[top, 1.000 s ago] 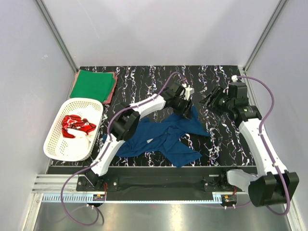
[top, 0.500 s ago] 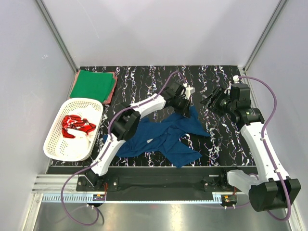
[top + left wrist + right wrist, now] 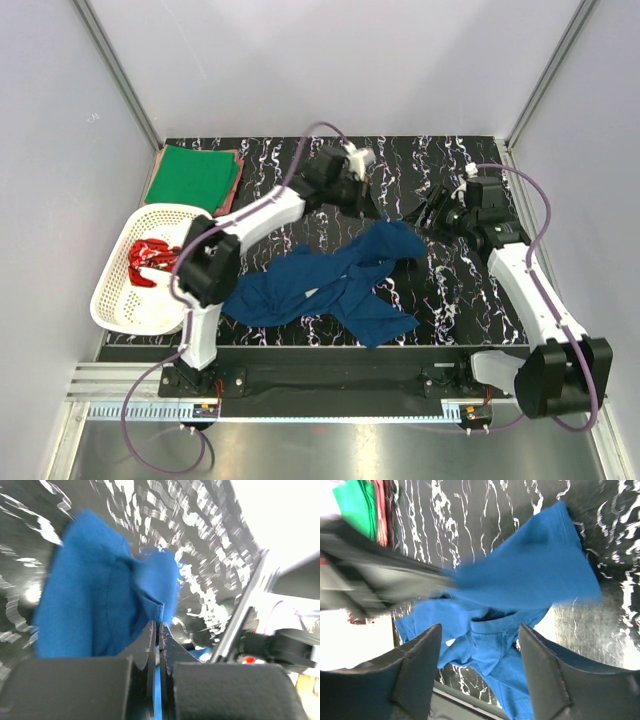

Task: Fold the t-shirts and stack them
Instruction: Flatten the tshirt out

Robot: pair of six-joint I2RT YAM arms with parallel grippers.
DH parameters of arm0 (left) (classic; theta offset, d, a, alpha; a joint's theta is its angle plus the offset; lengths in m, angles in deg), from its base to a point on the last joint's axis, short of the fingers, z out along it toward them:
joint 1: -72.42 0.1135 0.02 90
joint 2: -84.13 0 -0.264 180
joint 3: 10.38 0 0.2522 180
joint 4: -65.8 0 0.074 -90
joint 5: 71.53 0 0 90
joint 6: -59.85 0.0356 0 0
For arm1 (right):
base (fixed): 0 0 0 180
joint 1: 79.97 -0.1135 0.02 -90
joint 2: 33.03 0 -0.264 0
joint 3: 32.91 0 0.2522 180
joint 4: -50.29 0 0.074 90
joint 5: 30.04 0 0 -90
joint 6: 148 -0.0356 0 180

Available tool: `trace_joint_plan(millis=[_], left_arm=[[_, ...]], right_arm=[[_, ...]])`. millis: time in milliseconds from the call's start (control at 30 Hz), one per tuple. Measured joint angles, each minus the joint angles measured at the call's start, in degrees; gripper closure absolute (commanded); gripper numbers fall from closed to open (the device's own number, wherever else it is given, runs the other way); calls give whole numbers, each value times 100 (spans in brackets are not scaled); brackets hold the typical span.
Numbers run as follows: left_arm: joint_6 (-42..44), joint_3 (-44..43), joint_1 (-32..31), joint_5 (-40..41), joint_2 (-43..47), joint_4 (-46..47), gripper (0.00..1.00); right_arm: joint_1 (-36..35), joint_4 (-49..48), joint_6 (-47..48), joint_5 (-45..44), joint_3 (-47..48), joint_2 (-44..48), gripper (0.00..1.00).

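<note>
Since a second ago the left arm has swung back and to the left, so the left gripper (image 3: 368,198) now sits nearer the far middle of the table (image 3: 280,160), and the top corner of the navy t-shirt (image 3: 330,290) has shifted with it. In the left wrist view its fingers are pressed together with a sliver of blue between them, so it seems to pinch an edge of that shirt. The right gripper (image 3: 432,210) hovers beside that same corner, jaws spread wide and holding nothing. The navy shirt lies crumpled and unfolded in the middle of the table. A green t-shirt (image 3: 192,172) lies folded flat at the far left corner, on top of a reddish-pink t-shirt (image 3: 233,192) whose edge shows beneath. A red t-shirt (image 3: 155,262) is bunched in the white basket (image 3: 122,312). By this, two shirts look done and two remain.
</note>
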Motion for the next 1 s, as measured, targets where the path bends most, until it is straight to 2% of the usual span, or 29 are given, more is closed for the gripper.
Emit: trace_joint_plan(millis=[67, 167, 367, 633, 1000], left_arm=[[-66, 319, 284, -7, 562, 210, 100], [-101, 535, 645, -35, 909, 518, 100], [-131, 1086, 1064, 15, 756, 601, 100], [-251, 1423, 1401, 590, 192, -105, 100], [-962, 1572, 1585, 1582, 92, -643, 98]], right_arm=[[0, -236, 11, 166, -197, -149, 28], [-2, -667, 59, 424, -385, -476, 28], [-2, -1346, 407, 820, -50, -1753, 32], [-4, -973, 1078, 957, 2031, -3939, 31], [-459, 837, 2205, 767, 4784, -6290, 34]])
